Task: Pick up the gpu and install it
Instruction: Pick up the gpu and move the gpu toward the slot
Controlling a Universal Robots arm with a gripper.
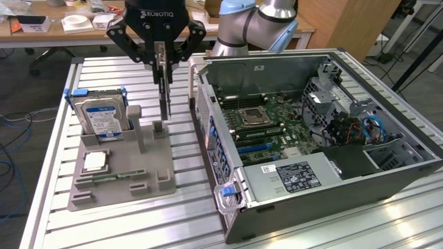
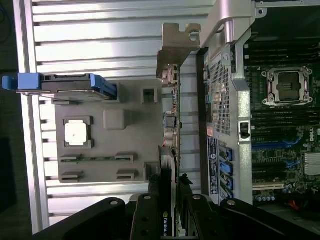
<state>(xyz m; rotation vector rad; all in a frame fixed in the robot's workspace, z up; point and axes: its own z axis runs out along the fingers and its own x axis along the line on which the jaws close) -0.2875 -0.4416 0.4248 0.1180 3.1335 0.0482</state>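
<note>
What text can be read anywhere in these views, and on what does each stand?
"ROBOTIQ": on the body of the gripper.
Label on the hard drive: too small to read.
Label on the power supply: too small to read.
Edge of the gpu: "NVIDIA".

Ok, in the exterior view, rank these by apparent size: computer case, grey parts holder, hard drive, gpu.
1. computer case
2. grey parts holder
3. hard drive
The gpu, held edge-on in the gripper, shows as a thin strip; its rank against the hard drive is unsure.
</note>
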